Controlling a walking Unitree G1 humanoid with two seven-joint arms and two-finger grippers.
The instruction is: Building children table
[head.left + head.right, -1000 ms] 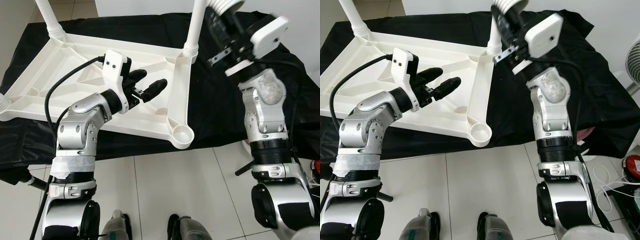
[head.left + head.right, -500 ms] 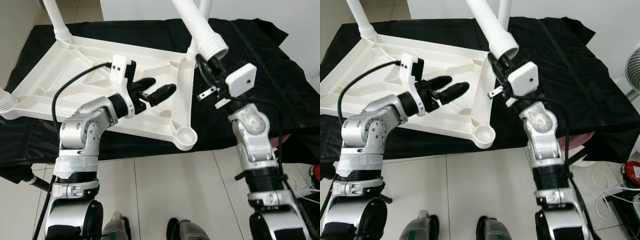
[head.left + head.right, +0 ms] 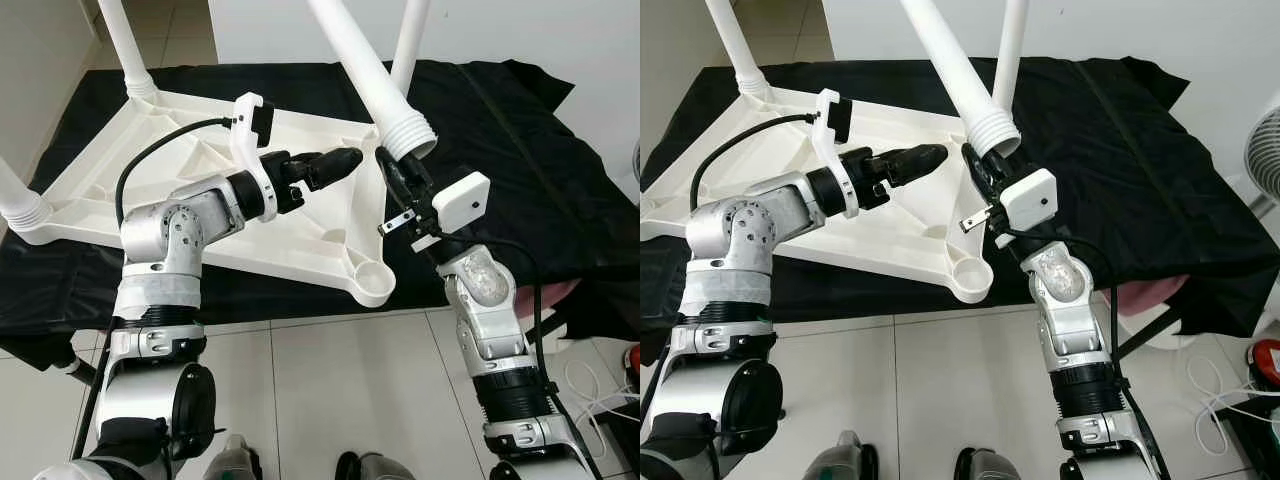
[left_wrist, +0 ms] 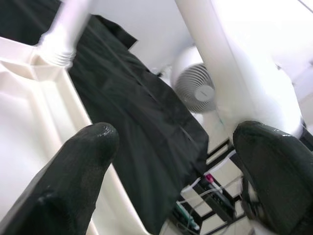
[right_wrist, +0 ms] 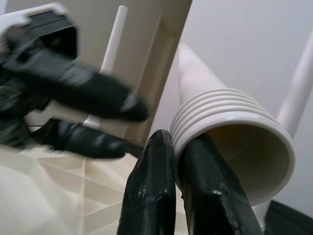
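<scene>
A white plastic children's table (image 3: 100,170) lies upside down on a black cloth. Three white legs stand screwed in: far left (image 3: 125,45), near left (image 3: 15,190) and far right (image 3: 410,40). The near right corner socket (image 3: 372,282) is empty. My right gripper (image 3: 398,178) is shut on the ribbed rim of a loose white leg (image 3: 365,70), one finger inside the hollow end (image 5: 230,127). The leg tilts up and away above that corner. My left gripper (image 3: 335,165) hovers open over the underside, pointing at the leg's ribbed end, with nothing between its fingers (image 4: 73,166).
The black cloth (image 3: 1120,150) covers the surface and hangs over its front edge above white floor tiles. A white fan (image 3: 1265,150) stands at the far right, a pink thing (image 3: 1140,295) under the cloth's right side, and a red thing (image 3: 1268,360) beside cables on the floor.
The head camera has shifted. My right gripper brought the loose leg down from high near the far right leg toward the near right corner. My left gripper swung toward the leg's ribbed end.
</scene>
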